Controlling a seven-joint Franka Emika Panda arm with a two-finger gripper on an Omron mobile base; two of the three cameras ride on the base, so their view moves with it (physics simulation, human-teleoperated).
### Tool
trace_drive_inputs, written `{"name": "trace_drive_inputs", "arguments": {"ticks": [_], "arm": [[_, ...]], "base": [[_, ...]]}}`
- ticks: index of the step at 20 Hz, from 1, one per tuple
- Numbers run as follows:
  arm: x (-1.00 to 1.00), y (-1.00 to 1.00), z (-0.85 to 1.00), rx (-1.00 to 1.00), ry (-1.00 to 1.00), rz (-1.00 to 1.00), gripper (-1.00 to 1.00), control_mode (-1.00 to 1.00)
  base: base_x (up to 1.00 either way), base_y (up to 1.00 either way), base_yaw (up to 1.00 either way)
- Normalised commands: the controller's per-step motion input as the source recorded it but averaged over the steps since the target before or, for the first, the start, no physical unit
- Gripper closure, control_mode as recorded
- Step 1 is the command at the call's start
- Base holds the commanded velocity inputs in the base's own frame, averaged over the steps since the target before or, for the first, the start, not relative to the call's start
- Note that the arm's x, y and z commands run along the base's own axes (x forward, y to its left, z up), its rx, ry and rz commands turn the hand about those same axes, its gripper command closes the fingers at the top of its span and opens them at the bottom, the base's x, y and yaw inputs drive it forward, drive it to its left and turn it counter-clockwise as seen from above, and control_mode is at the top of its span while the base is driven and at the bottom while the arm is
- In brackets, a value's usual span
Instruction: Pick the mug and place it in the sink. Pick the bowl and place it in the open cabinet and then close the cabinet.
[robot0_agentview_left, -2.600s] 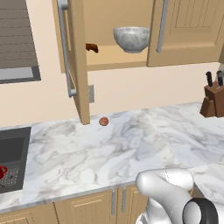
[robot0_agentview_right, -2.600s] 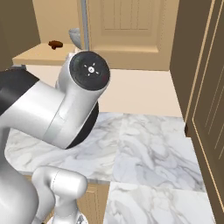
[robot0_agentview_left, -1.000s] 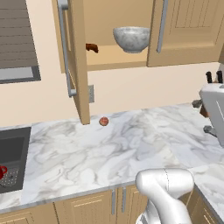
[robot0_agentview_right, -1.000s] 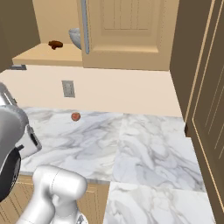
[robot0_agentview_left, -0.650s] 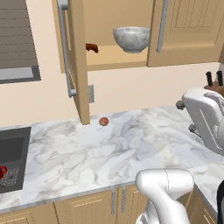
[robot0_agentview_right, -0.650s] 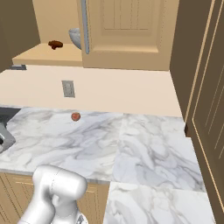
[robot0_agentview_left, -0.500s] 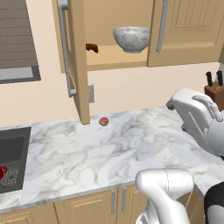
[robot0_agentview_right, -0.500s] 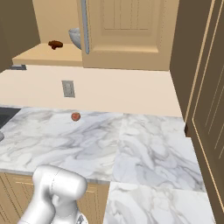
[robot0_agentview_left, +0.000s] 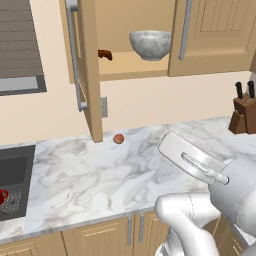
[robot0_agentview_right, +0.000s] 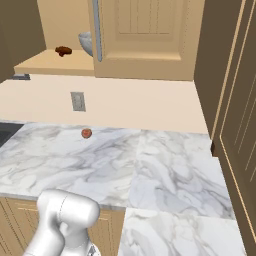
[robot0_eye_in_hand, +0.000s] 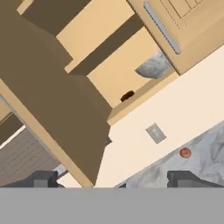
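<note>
The marbled grey-white bowl (robot0_agentview_left: 150, 44) stands on the shelf of the open wall cabinet (robot0_agentview_left: 125, 70), whose left door (robot0_agentview_left: 84, 65) is swung out. The bowl (robot0_agentview_right: 85, 42) peeks from behind a door in the right base view, and the bowl (robot0_eye_in_hand: 153, 68) also appears far off in the hand view. The red mug (robot0_agentview_left: 2, 196) lies in the black sink (robot0_agentview_left: 15, 167) at the left edge. My gripper (robot0_eye_in_hand: 113, 179) is open, fingertips (robot0_eye_in_hand: 43, 178) wide apart with nothing between them, well away from the cabinet and facing it.
A small brown object (robot0_agentview_left: 105, 54) lies on the shelf left of the bowl. A reddish ball (robot0_agentview_left: 118, 138) rests on the marble counter (robot0_agentview_left: 100, 175) below a wall outlet (robot0_agentview_right: 77, 101). A knife block (robot0_agentview_left: 242, 112) stands at the far right.
My arm has swung in from the right edge of the left base view to over the counter's right part. Bowl, mug and cabinet door have not moved; the gripper stays open.
</note>
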Motion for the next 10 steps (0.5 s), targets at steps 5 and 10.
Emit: {"name": "trace_drive_inputs", "arguments": {"ticks": [5,10], "arm": [[-0.70,0.40,0.13,0.05,-0.03,-0.14,-1.00,-1.00],[-0.27,0.75,0.00,0.18,-0.01,-0.14,-1.00,-1.00]], "base": [[0.00,0.00,0.00],[0.00,0.00,0.00]]}}
